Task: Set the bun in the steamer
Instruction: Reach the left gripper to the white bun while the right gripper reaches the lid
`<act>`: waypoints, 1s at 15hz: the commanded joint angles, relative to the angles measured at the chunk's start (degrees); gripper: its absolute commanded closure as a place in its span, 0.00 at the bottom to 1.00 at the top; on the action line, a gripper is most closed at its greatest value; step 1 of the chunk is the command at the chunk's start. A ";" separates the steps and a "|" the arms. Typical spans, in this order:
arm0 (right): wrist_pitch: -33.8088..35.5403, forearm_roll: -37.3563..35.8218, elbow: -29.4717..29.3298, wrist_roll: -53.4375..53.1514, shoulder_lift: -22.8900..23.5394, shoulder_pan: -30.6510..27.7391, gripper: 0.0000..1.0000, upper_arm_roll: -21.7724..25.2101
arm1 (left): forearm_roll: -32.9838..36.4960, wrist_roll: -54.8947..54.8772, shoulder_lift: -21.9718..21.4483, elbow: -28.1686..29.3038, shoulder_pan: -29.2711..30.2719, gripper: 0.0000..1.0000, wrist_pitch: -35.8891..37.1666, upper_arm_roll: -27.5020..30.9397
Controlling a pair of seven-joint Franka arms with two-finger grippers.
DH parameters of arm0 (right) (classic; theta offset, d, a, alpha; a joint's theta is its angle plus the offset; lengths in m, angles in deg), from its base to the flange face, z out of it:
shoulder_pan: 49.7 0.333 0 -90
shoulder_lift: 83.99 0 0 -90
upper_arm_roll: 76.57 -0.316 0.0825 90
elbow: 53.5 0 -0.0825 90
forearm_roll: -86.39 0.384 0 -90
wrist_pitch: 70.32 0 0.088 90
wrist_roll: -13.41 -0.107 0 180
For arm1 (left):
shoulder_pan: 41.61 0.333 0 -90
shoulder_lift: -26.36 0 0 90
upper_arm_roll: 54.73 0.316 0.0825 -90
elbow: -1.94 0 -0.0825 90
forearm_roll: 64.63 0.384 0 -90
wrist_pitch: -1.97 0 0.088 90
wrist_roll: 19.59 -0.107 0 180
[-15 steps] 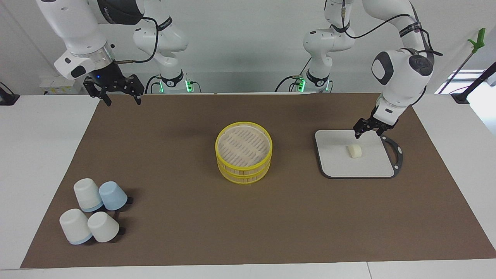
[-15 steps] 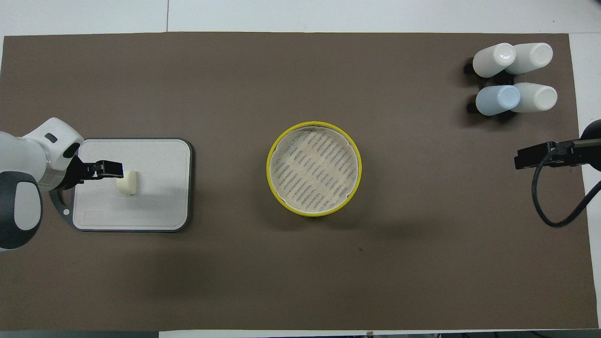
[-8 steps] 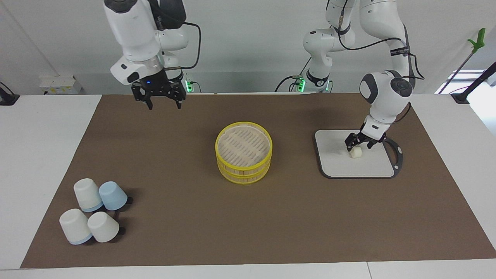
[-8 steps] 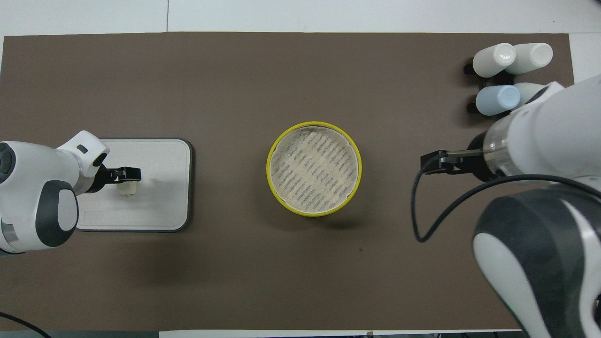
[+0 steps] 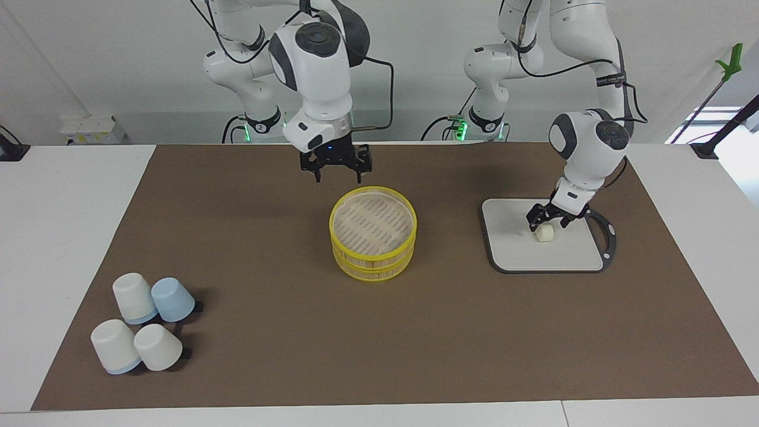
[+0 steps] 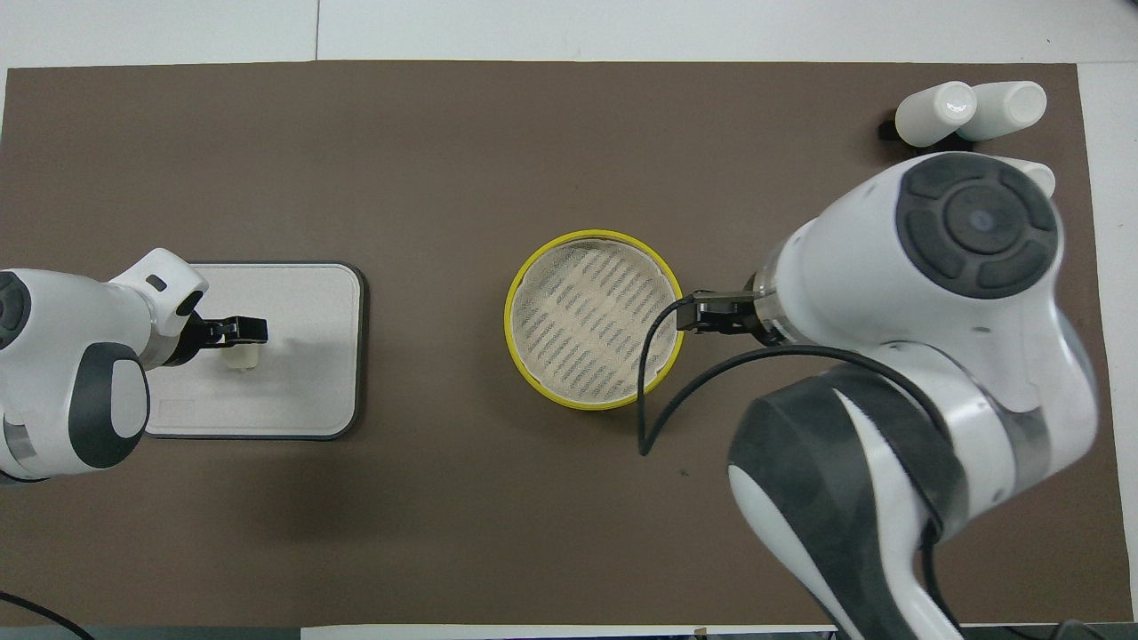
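Bun (image 5: pixel 544 234): on the grey board (image 5: pixel 557 255), well apart from the steamer (image 5: pixel 373 231), toward the left arm's end of the desk.
Left claw (image 5: pixel 549 219): down at the bun, fingers straddling it; not gripping it.
Right claw (image 5: pixel 336 169): fingers apart, in the air at the steamer's rim.

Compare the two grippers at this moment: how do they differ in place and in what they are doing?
The left gripper is low over the grey board, its fingers around the bun; the right gripper hangs in the air by the steamer, nothing between its spread fingers. Both grippers point straight down. Both are black and two-fingered.
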 commanded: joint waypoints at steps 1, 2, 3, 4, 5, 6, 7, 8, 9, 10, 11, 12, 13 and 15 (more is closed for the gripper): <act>0.14 0.20 -7.63 -5.57 6.47 1.65 0.00 0.35 | -0.34 -0.95 -0.19 1.24 -0.31 0.00 -1.64 0.24; 0.76 0.20 -10.53 -7.25 8.58 2.61 0.00 0.43 | -0.34 -0.95 0.07 1.24 -0.31 0.00 -1.81 0.24; 1.37 0.02 -13.26 -7.70 10.43 3.05 0.00 0.43 | -0.34 -0.86 0.25 1.24 -0.31 0.02 -2.16 0.24; 1.81 -0.15 -14.59 -7.97 11.84 3.75 0.00 0.52 | -0.34 -0.69 0.34 1.24 -0.31 0.02 -2.34 0.24; 1.90 -0.33 -15.73 -9.01 13.33 4.80 0.00 0.78 | -0.34 -0.51 0.60 1.24 -0.49 0.02 -2.60 0.24; 1.99 -0.76 -16.79 -9.89 14.74 5.68 0.00 0.87 | -0.34 -0.51 1.13 1.24 -0.75 0.02 -3.12 0.24; 3.12 -2.07 -19.24 -10.60 17.10 6.91 0.00 0.96 | -0.34 -0.42 1.65 1.24 -0.84 0.02 -3.30 0.24; 5.05 -3.91 -22.91 -10.69 19.74 7.71 0.00 0.96 | -0.34 -0.42 1.66 1.24 -0.84 0.05 -3.22 0.24; 5.85 -4.28 -24.69 -10.69 21.07 8.06 0.00 0.87 | -0.34 -0.42 1.66 1.24 -0.76 0.10 -2.87 0.24; 5.68 -4.37 -24.97 -10.69 21.52 8.06 0.00 0.70 | -0.34 -0.34 1.66 1.15 -0.84 0.23 -2.69 0.24; 5.25 -4.46 -24.89 -10.69 21.78 8.15 0.00 0.61 | -0.34 -0.25 1.66 0.98 -0.76 0.34 -2.43 0.24; 4.90 -4.55 -24.71 -10.87 22.13 8.41 0.00 0.52 | -0.34 -0.25 1.66 0.98 -0.84 0.43 -2.08 0.24; 4.72 -4.55 -24.71 -10.96 22.57 9.29 0.00 0.70 | -0.34 -0.25 1.66 0.98 -0.76 0.52 -1.64 0.24; 2.27 -4.55 -24.54 -10.96 22.58 9.47 0.00 0.70 | -0.34 -0.25 1.57 0.63 -0.75 0.64 -0.59 0.24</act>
